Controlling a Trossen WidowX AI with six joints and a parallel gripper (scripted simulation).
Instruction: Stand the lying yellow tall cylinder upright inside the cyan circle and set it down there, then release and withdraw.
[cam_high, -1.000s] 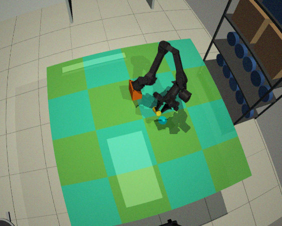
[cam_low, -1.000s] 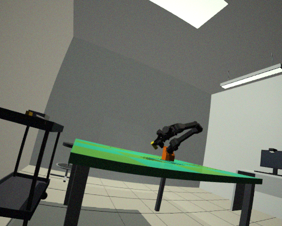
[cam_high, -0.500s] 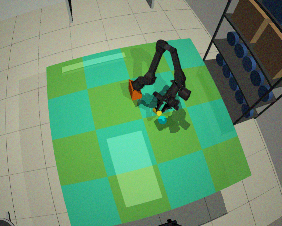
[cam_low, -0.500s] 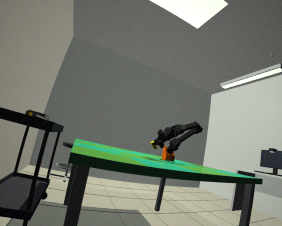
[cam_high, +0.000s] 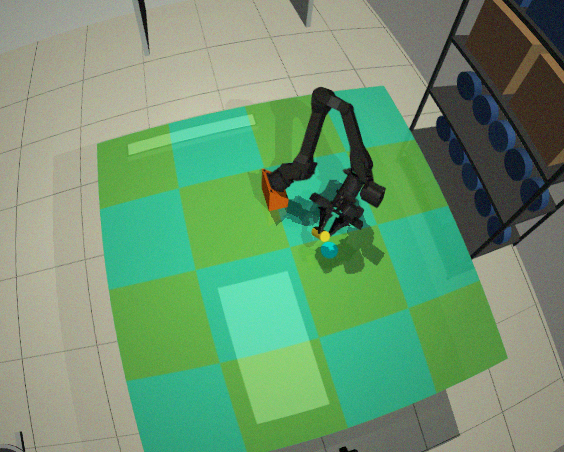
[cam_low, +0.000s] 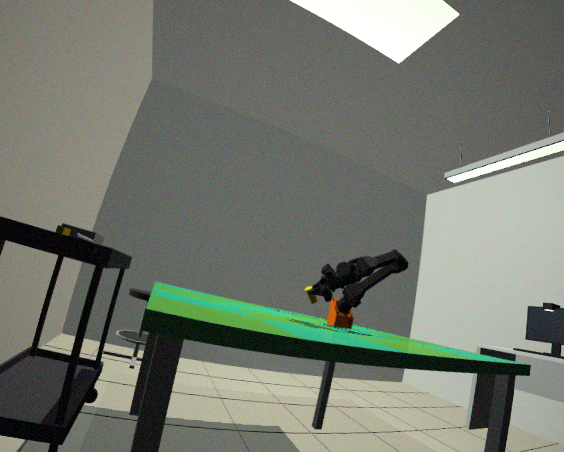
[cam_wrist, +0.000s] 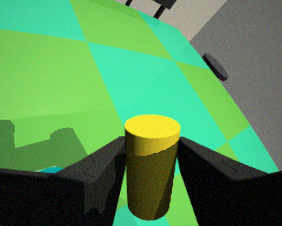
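The yellow tall cylinder (cam_high: 325, 237) (cam_low: 311, 295) (cam_wrist: 150, 175) is held in the air above the table, near upright but with a tilt. My gripper (cam_high: 327, 232) (cam_low: 315, 292) (cam_wrist: 151, 143) is shut on it, with one finger on each side near its upper part. The cyan circle (cam_high: 328, 251) lies flat on the table; in the top view it shows just below the cylinder, partly under the arm's shadow. In the wrist view only a sliver of the cyan circle (cam_wrist: 50, 170) shows at the lower left, the rest hidden behind the left finger.
The checkered table (cam_high: 150, 320) (cam_low: 240, 320) carries the arm's orange base (cam_high: 275, 198) (cam_low: 340, 315), behind the gripper. Pale rectangular patches lie on the table top. A shelf rack (cam_high: 432, 91) stands beyond the table's right edge in the top view, and a black cart (cam_low: 75, 250) at the left in the exterior view.
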